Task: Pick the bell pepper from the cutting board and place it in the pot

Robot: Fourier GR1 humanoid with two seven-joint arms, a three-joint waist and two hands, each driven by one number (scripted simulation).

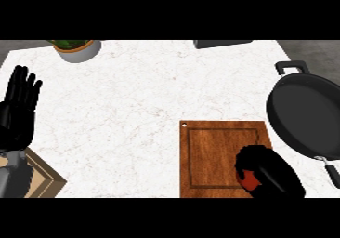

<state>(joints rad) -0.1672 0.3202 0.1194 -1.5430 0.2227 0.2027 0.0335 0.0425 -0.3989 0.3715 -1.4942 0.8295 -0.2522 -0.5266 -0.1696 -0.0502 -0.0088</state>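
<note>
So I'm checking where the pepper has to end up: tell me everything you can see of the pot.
The pot is black and round, wide and shallow, with a dark, matte inside that holds nothing visible. It has two loop handles, one at its far rim and one at its near rim. It stands upright on the white marble counter, at the view's right, just right of the wooden cutting board. Neither hand touches it.
</note>
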